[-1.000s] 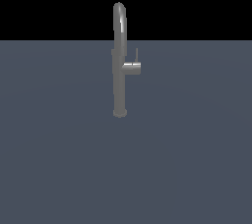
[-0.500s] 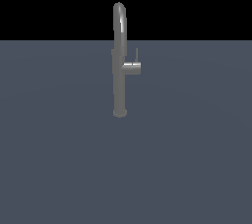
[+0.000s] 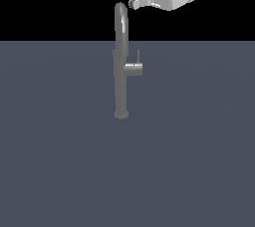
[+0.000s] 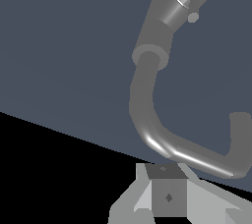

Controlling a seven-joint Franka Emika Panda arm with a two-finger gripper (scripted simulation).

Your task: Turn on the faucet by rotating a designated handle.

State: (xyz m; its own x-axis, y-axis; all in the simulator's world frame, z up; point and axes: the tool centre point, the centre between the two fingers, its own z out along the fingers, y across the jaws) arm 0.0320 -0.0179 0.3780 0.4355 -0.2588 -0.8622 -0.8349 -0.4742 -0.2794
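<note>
Flat grey worktop [image 3: 60, 171] under black backdrop, faucet [image 3: 121, 79] upright centre-frame with handle [image 3: 135, 67] stubbed toward exterior view's right, gripper [image 3: 141, 0] upper right above the spout, jaws' state unreadable; approach step, next likely descent to the lever.

No readable text, labels, brand names, numbers or signs appear in either view. The grey faucet [image 3: 121, 66], its side handle [image 3: 134, 67], the white gripper [image 3: 141, 0] and the flat dark blue-grey worktop [image 3: 199, 161] all have plain, unmarked surfaces.
</note>
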